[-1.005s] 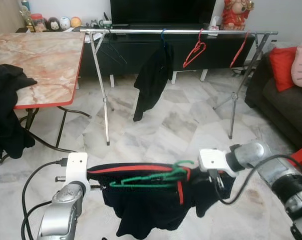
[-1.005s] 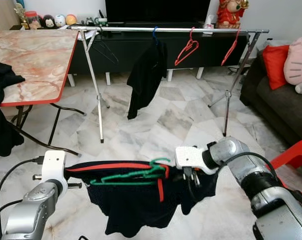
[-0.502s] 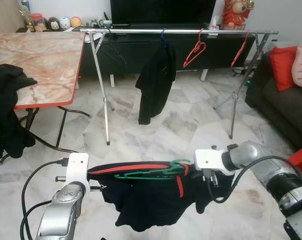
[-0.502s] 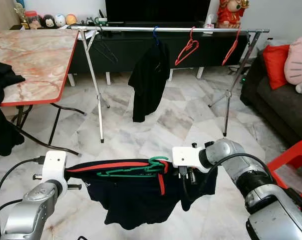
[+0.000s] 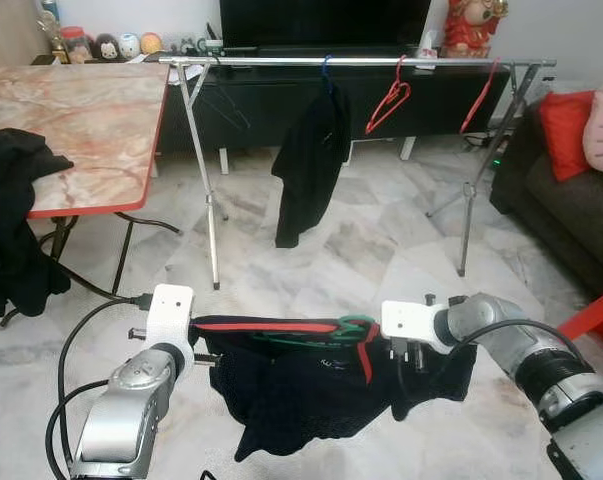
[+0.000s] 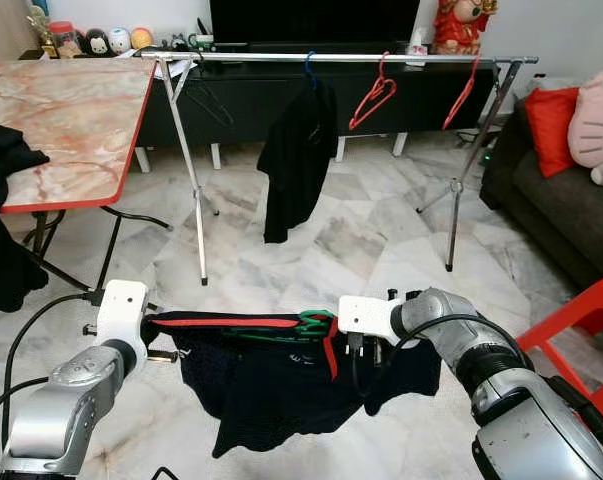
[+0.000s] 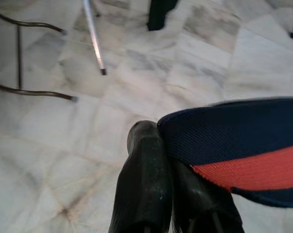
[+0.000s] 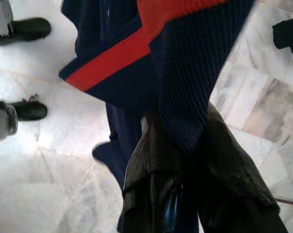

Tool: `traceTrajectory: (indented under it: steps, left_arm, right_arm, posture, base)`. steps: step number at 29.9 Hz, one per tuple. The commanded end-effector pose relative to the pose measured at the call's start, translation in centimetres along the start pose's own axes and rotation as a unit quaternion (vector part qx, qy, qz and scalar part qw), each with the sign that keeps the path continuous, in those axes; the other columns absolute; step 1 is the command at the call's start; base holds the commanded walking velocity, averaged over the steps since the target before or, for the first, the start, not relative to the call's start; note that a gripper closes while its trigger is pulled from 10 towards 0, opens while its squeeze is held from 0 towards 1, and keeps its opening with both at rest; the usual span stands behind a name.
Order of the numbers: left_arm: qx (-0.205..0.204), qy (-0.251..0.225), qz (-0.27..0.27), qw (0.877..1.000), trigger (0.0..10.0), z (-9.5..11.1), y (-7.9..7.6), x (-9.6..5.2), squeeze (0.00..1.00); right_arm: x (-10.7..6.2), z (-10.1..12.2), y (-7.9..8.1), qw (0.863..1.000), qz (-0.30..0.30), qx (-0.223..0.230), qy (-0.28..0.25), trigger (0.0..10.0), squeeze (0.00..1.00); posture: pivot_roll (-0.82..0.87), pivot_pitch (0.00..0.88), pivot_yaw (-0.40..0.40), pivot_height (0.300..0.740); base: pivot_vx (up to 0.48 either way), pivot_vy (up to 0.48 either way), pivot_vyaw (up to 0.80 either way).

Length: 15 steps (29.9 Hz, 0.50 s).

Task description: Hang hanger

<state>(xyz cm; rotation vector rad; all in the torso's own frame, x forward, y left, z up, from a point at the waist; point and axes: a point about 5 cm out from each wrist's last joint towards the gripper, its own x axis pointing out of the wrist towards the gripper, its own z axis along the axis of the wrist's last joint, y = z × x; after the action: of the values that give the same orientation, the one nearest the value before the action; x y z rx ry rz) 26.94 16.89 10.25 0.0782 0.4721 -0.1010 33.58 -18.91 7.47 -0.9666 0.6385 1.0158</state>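
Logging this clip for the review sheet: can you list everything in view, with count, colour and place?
Garment: one, navy with red trim, stretched between both pincers.
Green hanger: one, lying in the garment's top edge.
Drying rack: one, silver, across the room ahead.
Black top: one, hanging on the rack from a blue hook.
Red hangers: two, on the rack's right half.
Black hanger: one, near the rack's left end.
Table: one, pink marble top with red edge, at left.
Black clothes: one pile, draped over the table's edge.
Sofa: one, dark, at right, with a red cushion.
TV: one, black, behind the rack.
Left pincer: shut on the garment.
Right pincer: shut on the garment.
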Motion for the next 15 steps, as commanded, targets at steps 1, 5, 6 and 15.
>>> traceTrajectory:
  steps: [1,5,6,15]
  left_arm:
    - [-0.003,-0.03,-0.029,0.999,10.0,1.8,-1.2,-0.3,0.0]
    - [-0.003,-0.031,-0.058,0.998,10.0,2.2,-2.4,-0.3,0.0]
    - [-0.003,-0.031,-0.061,0.998,10.0,2.2,-2.5,-0.3,0.0]
    - [-0.005,-0.049,-0.119,0.992,10.0,3.5,-5.3,-0.3,0.0]
  right_arm:
    - [0.1,0.1,-0.1,0.999,-0.016,0.034,-0.016,0.0,0.0]
    - [0.4,0.8,-0.4,0.995,-0.032,0.078,-0.044,0.0,0.0]
    - [0.4,1.0,-0.5,0.994,-0.035,0.086,-0.051,0.0,0.0]
    - [0.7,3.5,-1.3,0.985,-0.047,0.125,-0.108,0.0,0.0]
  posture:
    - [-0.05,0.0,-0.041,0.74]
    - [-0.05,0.0,-0.04,0.74]
    - [-0.05,0.0,-0.04,0.74]
    - [-0.04,0.0,-0.04,0.74]
  base:
    - [0.0,0.0,0.0]
    - [0.0,0.0,0.0]
    - [0.0,0.0,0.0]
    - [0.0,0.0,0.0]
